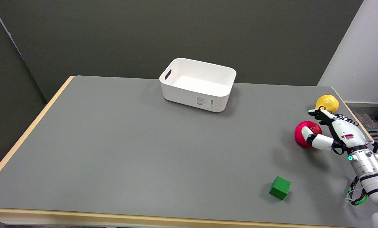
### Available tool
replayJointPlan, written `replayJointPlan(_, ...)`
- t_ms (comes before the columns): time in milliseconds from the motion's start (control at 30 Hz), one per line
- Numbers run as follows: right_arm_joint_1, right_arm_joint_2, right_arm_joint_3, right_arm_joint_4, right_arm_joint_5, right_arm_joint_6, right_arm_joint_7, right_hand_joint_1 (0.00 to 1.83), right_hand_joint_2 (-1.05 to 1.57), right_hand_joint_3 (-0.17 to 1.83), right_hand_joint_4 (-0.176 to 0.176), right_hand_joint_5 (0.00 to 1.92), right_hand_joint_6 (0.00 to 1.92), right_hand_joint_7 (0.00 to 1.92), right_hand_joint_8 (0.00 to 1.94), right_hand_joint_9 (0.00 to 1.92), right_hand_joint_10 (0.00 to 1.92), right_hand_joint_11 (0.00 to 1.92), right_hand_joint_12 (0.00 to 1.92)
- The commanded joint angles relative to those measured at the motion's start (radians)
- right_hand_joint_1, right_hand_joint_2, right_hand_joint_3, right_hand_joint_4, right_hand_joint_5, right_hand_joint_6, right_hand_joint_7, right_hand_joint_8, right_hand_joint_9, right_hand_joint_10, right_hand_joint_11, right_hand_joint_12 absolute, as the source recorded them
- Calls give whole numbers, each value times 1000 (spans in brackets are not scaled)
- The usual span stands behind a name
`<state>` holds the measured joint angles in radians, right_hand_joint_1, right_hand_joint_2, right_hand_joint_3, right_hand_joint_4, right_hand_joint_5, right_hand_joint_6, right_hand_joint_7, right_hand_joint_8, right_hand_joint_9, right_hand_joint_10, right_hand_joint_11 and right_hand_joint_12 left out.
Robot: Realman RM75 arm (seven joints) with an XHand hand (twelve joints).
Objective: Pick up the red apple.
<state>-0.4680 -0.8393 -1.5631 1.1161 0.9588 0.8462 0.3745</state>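
Cupping the red apple (305, 133) at the desk's (144, 152) three o'clock edge, the right hand (333, 133) has fingers spread around it, perhaps not yet clamped; the apple could roll toward the yellow fruit (327, 103) at one o'clock.

Grey table (128, 152) with wood edging before a dark olive wall (176, 28)

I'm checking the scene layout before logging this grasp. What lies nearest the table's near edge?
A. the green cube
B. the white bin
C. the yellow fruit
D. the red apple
A: the green cube sits closest to the near edge, well in front of the red apple at the right hand.
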Motion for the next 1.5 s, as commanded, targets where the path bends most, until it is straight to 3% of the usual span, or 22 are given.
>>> replayJointPlan(33, 45, -6, -44, -23, 5, -27, 1, 288, 633, 934, 124, 281, 572, 413, 446, 390, 860, 204, 1322)
replayJointPlan(400, 57, -14, -69, -38, 5, -37, 1, 318, 632, 935, 124, 282, 574, 416, 450, 396, 870, 211, 1330)
replayJointPlan(567, 67, -15, -80, -42, 2, -31, 1, 517, 651, 950, 127, 294, 601, 430, 469, 420, 902, 244, 1357)
replayJointPlan(700, 74, -15, -82, -43, -10, -27, -1, 871, 741, 942, 152, 356, 850, 499, 553, 507, 1034, 297, 1392)
replayJointPlan(833, 85, -15, -82, -44, -38, -26, -6, 937, 840, 898, 170, 374, 1076, 625, 839, 628, 1199, 335, 1405)
replayJointPlan(867, 90, -15, -82, -44, -46, -25, -6, 985, 959, 701, 112, 400, 1265, 662, 1023, 665, 1240, 345, 1418)
replayJointPlan(900, 96, -14, -82, -45, -55, -20, -6, 1059, 1152, 353, 3, 442, 1550, 706, 1286, 694, 1264, 354, 1435)
replayJointPlan(933, 98, -13, -82, -45, -59, -17, -6, 1110, 1256, 158, -75, 486, 1687, 721, 1450, 724, 1317, 362, 1441)
replayJointPlan(967, 103, -11, -82, -45, -72, -10, -6, 1143, 1235, 169, -139, 566, 1590, 684, 1507, 781, 1470, 376, 1427)
replayJointPlan(1000, 107, -8, -82, -45, -85, -3, -6, 1163, 1221, 178, -176, 612, 1536, 662, 1542, 815, 1570, 385, 1419)
replayJointPlan(1133, 128, 2, -79, -28, -138, 30, -6, 1133, 1234, 246, -176, 549, 1638, 602, 1660, 790, 1877, 467, 1406)
replayJointPlan(1500, 293, 67, -53, 134, -370, 161, -6, 1095, 1235, 351, -176, 479, 1750, 541, 1789, 764, 1921, 495, 1625)
